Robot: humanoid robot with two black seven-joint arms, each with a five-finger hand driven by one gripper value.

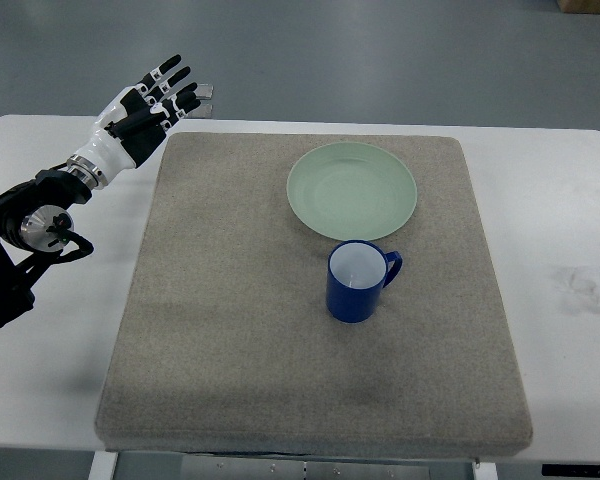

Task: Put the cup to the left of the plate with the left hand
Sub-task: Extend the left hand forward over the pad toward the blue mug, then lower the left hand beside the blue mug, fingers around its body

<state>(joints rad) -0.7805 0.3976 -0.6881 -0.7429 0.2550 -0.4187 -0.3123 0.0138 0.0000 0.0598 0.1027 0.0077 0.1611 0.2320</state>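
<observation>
The blue cup [358, 282] stands upright on the gray mat [230, 330], just below the green plate [352, 190], with its handle pointing right. The left hand [145, 110] is up by the mat's top left corner, far from the cup. Its fingers [170, 80] are stretched out straight and hold nothing. The mat lies on the white worktop [570, 250].

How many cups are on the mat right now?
1. A blue ceramic cup with a white interior stands upright on the grey felt mat, just below the pale green round plate.
</observation>
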